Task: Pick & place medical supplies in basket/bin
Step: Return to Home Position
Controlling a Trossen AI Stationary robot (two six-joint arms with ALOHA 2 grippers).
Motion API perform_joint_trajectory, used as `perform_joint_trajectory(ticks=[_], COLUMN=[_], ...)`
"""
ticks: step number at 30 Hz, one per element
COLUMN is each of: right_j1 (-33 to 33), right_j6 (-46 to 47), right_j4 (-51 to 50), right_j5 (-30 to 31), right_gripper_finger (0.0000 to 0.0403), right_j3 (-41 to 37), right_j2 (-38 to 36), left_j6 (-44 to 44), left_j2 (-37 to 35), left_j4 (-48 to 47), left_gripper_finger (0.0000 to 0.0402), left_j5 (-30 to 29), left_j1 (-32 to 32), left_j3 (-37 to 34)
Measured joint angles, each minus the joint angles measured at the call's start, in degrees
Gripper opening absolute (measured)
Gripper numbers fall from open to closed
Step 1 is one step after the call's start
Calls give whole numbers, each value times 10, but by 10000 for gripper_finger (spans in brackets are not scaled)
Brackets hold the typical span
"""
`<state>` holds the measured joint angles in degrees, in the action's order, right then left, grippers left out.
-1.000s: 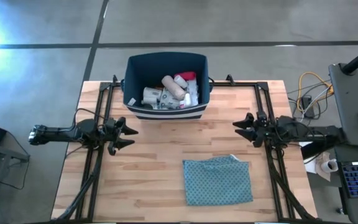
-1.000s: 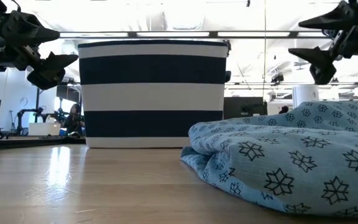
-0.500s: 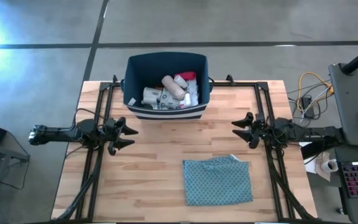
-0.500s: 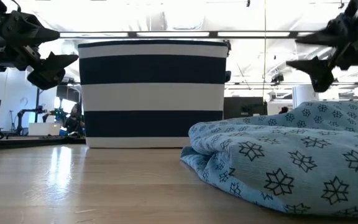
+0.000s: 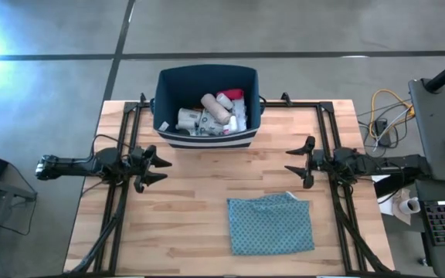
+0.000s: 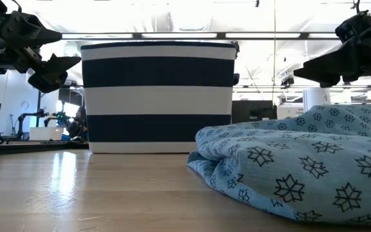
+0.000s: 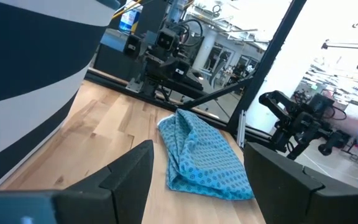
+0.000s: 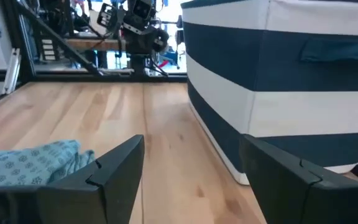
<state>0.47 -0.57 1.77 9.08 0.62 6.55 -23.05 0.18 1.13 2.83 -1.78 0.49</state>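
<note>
Supplies (image 5: 213, 112) all sit piled in the navy bin (image 5: 163, 86) at the table's (image 5: 207, 197) back edge. Left gripper (image 5: 165, 170) and right gripper (image 5: 295, 164) hover either side, both sets of jaws spread wide, empty.

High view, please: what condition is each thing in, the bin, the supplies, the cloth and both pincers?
Dark navy rectangular fabric bin: upright, open-topped, at the table's far edge.
White bottles and other medical supplies: lying piled inside the bin.
Teal patterned cloth: folded, lying on the table.
Left pincer: open, empty, above the table.
Right pincer: open, empty, above the table.
</note>
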Motion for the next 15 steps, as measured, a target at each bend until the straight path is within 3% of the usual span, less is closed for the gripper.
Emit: perform_joint_trajectory(ticks=[15], right_j1=[0], right_j6=[9], right_j4=[1], right_j5=[0], right_gripper_finger=[249], right_j3=[0], right_j2=[-29], left_j6=[0], left_j2=[0], left_j4=[0], left_gripper_finger=[230], left_j5=[0], left_j1=[0], left_j3=[0])
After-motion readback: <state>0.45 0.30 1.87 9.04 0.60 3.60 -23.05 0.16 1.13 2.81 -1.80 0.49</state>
